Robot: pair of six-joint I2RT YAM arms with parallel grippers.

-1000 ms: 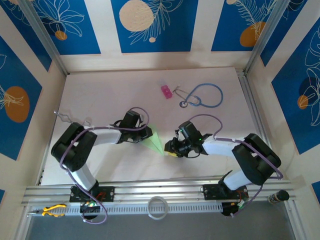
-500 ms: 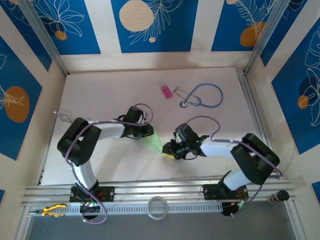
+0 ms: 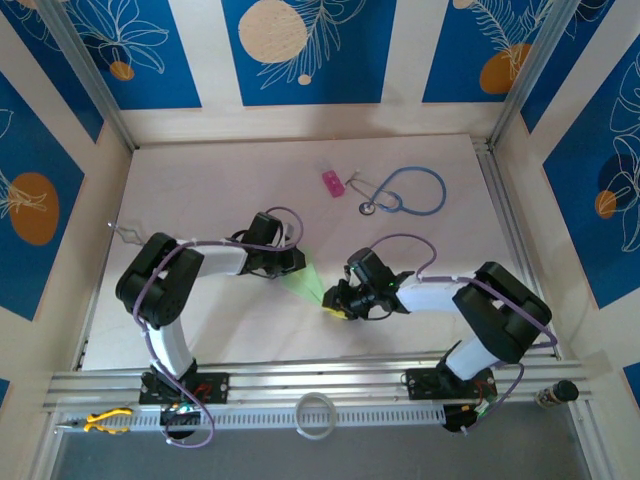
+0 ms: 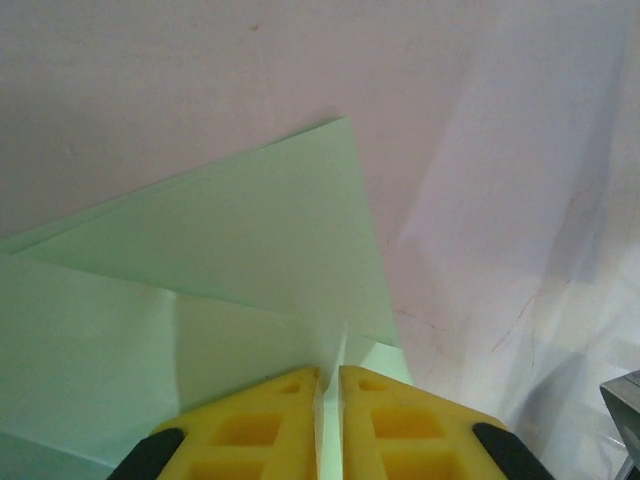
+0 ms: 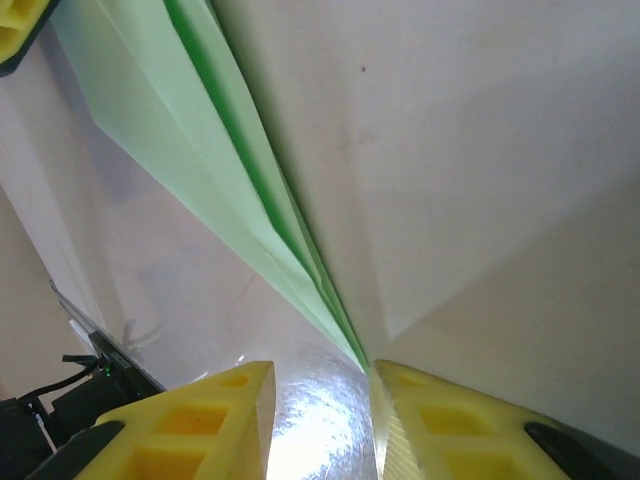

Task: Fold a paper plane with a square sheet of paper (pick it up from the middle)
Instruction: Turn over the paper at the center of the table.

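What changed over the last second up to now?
The right arm crept left, its parted jaws now at the tip of the narrow light-green paper plane. The left arm shifted its elbow slightly right; its jaws stayed slightly open around the plane's wide end. The plane, small pink block and blue stethoscope hardly moved.

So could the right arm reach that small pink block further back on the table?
Probably yes: bare table lies between the right gripper and the small pink block, though it is busy at the tip of the light-green paper plane.
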